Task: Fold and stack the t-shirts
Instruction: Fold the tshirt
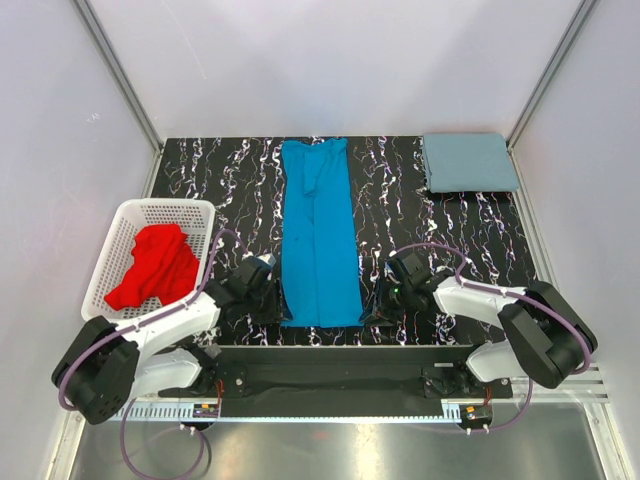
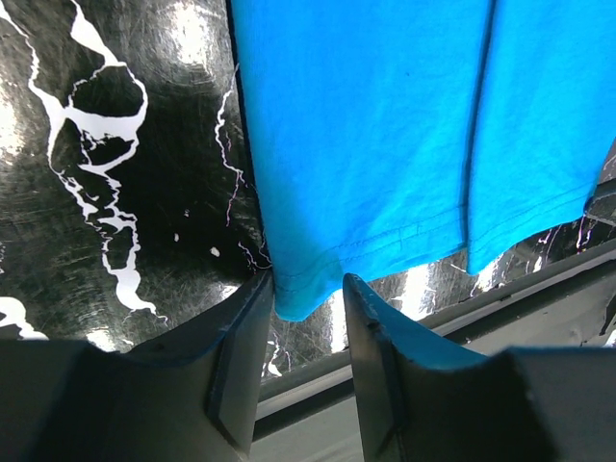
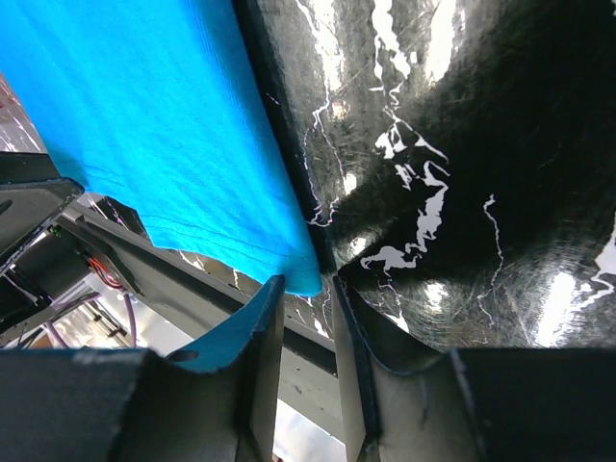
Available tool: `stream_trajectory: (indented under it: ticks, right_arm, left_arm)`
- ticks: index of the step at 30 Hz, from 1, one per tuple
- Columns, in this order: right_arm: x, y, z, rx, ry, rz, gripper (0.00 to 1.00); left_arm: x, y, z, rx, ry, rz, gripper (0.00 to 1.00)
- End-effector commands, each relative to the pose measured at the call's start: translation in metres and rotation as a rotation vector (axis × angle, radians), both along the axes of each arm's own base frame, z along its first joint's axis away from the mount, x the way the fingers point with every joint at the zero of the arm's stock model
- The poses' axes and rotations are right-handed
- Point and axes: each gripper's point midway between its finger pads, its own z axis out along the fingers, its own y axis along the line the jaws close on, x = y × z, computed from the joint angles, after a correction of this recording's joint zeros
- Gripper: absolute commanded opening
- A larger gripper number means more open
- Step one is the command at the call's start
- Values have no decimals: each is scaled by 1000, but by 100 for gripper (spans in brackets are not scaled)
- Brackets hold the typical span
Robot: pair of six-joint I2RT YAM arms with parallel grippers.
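- Two fingertip pairs are hiding under their own wrist housings in the overhead view, so only the wrist cameras are showing how the jaws stand.
- Both wrist views are cutting off most of the bright blue cotton t-shirt [image 1: 318,235], showing only its near hem and corners.
- Red crumpled cloth [image 1: 155,265] is bunching inside the white plastic lattice basket [image 1: 165,203] at the bench's left edge. I cannot tell how many shirts it makes up.
- The blue t-shirt is lying flat as a long narrow strip down the middle of the black, white-veined marbled bench [image 1: 230,190].
- Its long axis is running from the near edge to the far edge, with the hem at the near edge.
- A dusty grey-blue t-shirt, folded into a flat rectangle [image 1: 468,162], is sitting at the far right corner of the bench.
- The left gripper [image 2: 308,281] is standing at the hem's near left corner. Its jaws are parted, with the corner of cloth lying in the gap against one finger, not squeezed.
- The right gripper [image 3: 308,281] is standing at the near right corner. Its jaws are a narrow gap apart, and the cloth's tip is reaching just into the mouth, unclamped.
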Motion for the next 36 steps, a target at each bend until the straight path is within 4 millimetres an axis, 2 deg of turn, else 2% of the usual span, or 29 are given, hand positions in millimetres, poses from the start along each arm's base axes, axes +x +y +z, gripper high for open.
stream_trajectory:
  ticks: [1, 5, 8, 9, 11, 20, 28, 35, 36]
  right_arm:
    - [0, -3, -7, -32, -11, -13, 33]
    - [1, -2, -10, -35, -8, -12, 28]
    - [0, -3, -14, -39, -3, -12, 18]
    - [0, -3, -15, -39, -3, -14, 8]
    - [-1, -2, -15, -36, -1, -5, 0]
    - [-1, -3, -12, -40, -10, -5, 0]
    - [-3, -2, -14, -40, -3, -3, 0]
    - [-5, -4, -12, -39, -7, -4, 0]
    - [-5, -4, -11, -37, -10, -3, 0]
  left_arm:
    - [-13, 21, -17, 99, 35, 15, 43]
    - [-18, 21, -20, 97, 43, 13, 43]
    - [-19, 21, -20, 94, 40, 19, 43]
    - [-18, 20, -19, 88, 37, 24, 43]
    - [-16, 17, -16, 79, 36, 23, 43]
    - [-20, 19, -14, 74, 32, 37, 41]
    - [-15, 22, -16, 100, 16, 52, 41]
    - [-8, 17, -15, 100, 8, 39, 33]
    - [-8, 16, -14, 98, 8, 39, 29]
